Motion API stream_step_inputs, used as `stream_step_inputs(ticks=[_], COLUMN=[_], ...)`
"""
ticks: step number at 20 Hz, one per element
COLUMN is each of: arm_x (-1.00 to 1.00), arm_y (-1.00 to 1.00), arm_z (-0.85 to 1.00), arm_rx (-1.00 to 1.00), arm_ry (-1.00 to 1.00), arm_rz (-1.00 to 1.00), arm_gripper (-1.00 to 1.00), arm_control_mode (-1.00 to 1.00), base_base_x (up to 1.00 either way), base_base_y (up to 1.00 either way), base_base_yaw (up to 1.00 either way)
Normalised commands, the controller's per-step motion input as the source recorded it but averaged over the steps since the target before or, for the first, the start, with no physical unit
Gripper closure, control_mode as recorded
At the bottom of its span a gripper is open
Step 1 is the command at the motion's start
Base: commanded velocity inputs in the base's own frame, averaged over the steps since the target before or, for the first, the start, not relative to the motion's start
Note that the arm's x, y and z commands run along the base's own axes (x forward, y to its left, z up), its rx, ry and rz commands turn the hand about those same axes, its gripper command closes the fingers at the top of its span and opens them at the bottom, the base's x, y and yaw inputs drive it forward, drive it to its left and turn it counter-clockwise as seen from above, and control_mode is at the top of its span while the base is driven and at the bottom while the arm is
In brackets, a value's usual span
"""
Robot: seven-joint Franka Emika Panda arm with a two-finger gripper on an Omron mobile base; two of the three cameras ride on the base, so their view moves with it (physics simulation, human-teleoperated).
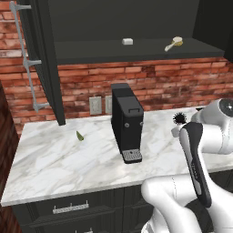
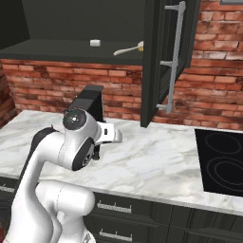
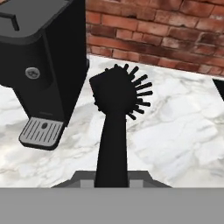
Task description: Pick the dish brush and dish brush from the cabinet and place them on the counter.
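The black dish brush [image 3: 116, 103] is clenched by its handle in the jaws, long axis running straight out from them, bristled head hanging over bare marble table [image 3: 175, 131] just beside the coffee machine [image 3: 41, 57], so setting it down means lowering.

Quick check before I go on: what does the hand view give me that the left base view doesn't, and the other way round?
Hand view alone: the black dish brush's handle running down to the jaws, which seem shut on it above the marble. Left base view alone: the open cabinet shelf with the second, pale dish brush and a small white block, plus a green bit on the counter. Both: coffee machine, brick wall, marble counter, the black bristles.
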Motion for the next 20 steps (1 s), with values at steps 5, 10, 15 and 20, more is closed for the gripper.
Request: stream_step_inputs(ticks=[5,10,15,20], arm_x=[0.33,0.31,0.37,0.44], arm_y=[-0.11,-0.1,-0.01,-0.06], arm_z=[-0.24,-0.35,-0.43,-0.4], arm_rx=[0.0,0.0,0.0,0.0], arm_ry=[0.0,0.0,0.0,0.0], arm_rz=[0.0,0.0,0.02,0.02], arm_gripper=[1.0,1.0,1.0,1.0], arm_control_mode=[-1.0,-1.0,-1.0,-1.0], base_base_x=[0.0,0.0,0.0,0.0], base_base_y=[0.0,0.0,0.0,0.0], base_base_yaw=[0.0,0.0,0.0,0.0])
